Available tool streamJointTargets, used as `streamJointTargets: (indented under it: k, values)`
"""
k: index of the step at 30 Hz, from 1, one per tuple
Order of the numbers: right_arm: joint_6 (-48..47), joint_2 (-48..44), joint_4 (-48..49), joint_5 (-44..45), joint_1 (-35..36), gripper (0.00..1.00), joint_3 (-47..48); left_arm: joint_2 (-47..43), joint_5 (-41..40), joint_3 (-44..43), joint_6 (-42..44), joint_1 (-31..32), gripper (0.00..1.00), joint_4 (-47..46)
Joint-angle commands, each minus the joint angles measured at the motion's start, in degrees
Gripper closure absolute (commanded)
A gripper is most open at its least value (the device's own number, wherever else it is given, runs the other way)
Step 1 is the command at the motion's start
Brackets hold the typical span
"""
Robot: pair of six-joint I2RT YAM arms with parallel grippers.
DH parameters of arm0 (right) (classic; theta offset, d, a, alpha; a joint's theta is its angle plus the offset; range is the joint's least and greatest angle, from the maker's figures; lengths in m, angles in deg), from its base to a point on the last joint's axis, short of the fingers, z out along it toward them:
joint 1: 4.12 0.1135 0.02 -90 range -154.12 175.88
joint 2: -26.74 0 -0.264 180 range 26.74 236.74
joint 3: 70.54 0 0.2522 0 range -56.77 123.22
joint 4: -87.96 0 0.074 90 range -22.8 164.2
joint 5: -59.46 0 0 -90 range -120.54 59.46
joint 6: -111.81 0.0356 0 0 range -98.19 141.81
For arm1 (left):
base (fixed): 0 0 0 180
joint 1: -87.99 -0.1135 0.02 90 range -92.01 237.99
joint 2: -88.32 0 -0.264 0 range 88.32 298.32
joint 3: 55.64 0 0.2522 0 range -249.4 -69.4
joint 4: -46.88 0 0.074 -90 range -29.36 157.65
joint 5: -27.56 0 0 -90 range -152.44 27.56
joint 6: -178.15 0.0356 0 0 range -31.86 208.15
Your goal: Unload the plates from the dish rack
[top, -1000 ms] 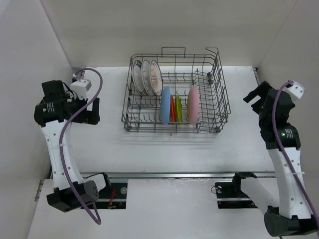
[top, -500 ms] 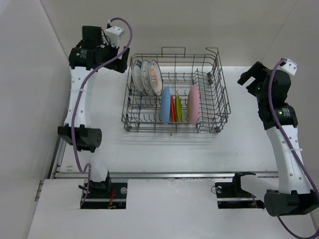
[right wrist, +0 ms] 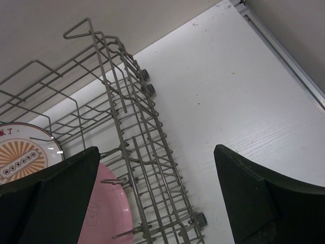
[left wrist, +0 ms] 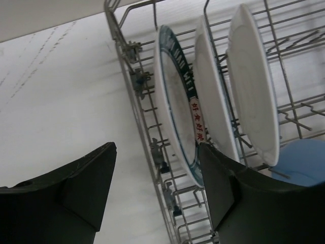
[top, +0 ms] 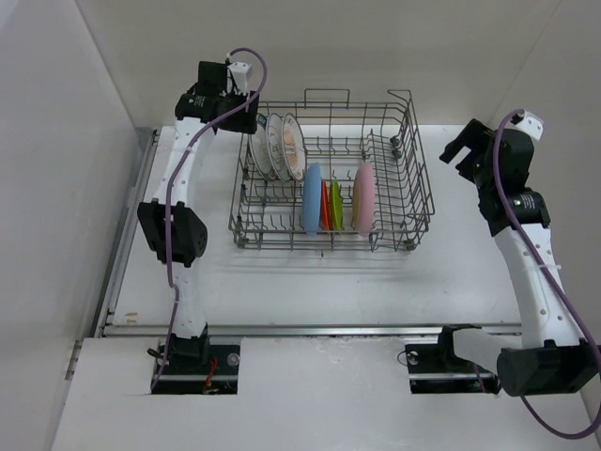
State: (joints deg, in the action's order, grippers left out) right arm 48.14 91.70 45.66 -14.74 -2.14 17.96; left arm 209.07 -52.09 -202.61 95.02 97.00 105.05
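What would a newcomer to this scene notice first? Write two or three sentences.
A large grey wire dish rack sits mid-table, holding a blue round plate and a pink round plate upright in its near row. Three white patterned round plates stand at its far left corner, where the left gripper hovers open.

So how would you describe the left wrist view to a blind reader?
Three white plates stand on edge in a grey wire dish rack, the leftmost with a dark patterned rim. The left pincer, open and holding nothing, looms dark along the bottom; a blue plate shows at lower right.
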Motion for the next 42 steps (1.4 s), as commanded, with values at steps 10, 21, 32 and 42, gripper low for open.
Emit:
streamJointTargets:
  k: [10, 21, 32, 42]
  values:
    - [-1.4, 1.2, 2.4, 2.6, 1.4, 0.00, -0.4, 3.7, -5.9, -0.4, 0.8, 3.7, 0.44, -3.9]
    - [-1.4, 0.7, 1.9, 2.6, 1.4, 0.00, -0.4, 4.7, -11.2, 0.1, -0.6, 4.9, 0.95, -0.5]
    - [-1.4, -0.4, 1.9, 2.6, 2.5, 0.00, -0.9, -3.0, -27.9, -1.7, -0.2, 10.7, 1.00, -6.8]
    - [-1.4, -2.7, 1.9, 2.1, 2.5, 0.00, -2.7, -6.3, -43.1, -12.2, 0.7, 9.5, 1.00, -8.6]
